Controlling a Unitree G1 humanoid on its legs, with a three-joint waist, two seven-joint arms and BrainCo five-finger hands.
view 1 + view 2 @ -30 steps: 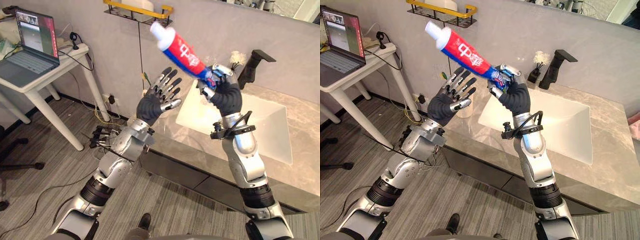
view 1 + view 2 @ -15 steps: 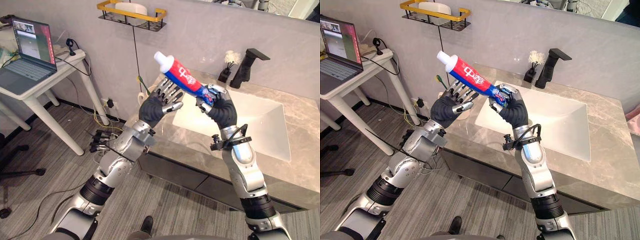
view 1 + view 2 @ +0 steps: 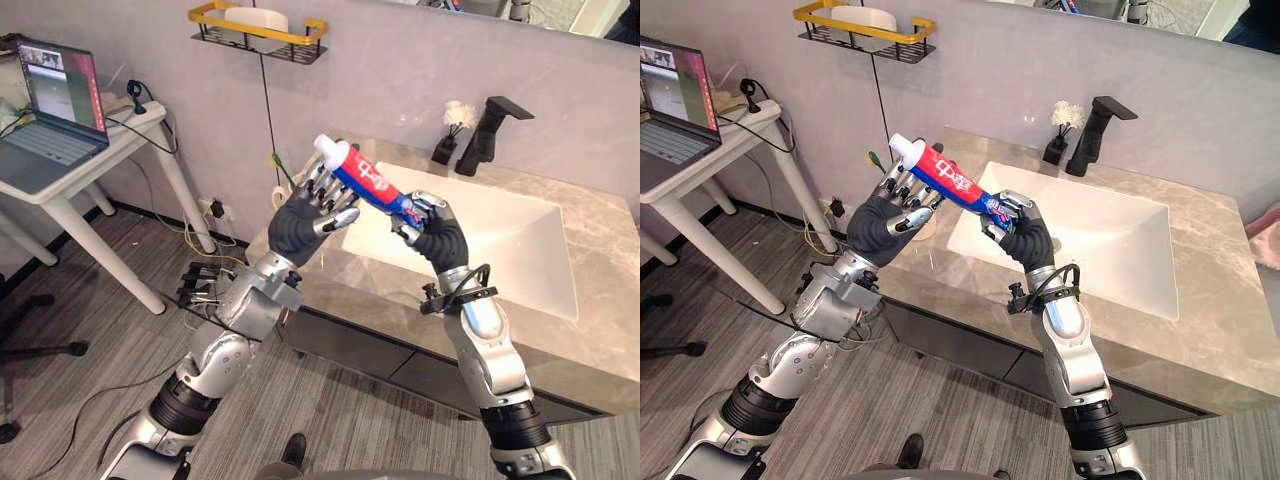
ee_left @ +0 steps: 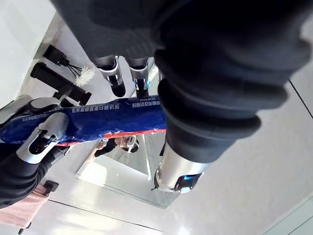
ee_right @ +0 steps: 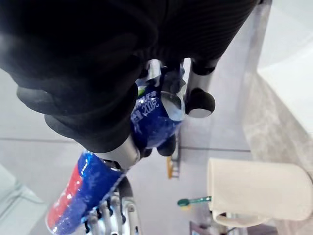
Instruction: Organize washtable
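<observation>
Beside the sink [image 3: 500,250], the left hand [image 3: 300,222] screens a cup [image 5: 254,188].

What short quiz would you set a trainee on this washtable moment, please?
1. True or false: both hands are shut on the toothpaste tube.
2. Which part of the tube does the right hand grip? A. the white cap; B. the flat tail end; C. the middle.
3. Fill in: the left hand is ___, its fingers straight beside the tube's cap end.

Key: 1 false, only the right hand grips it; 2 B; 3 open.
</observation>
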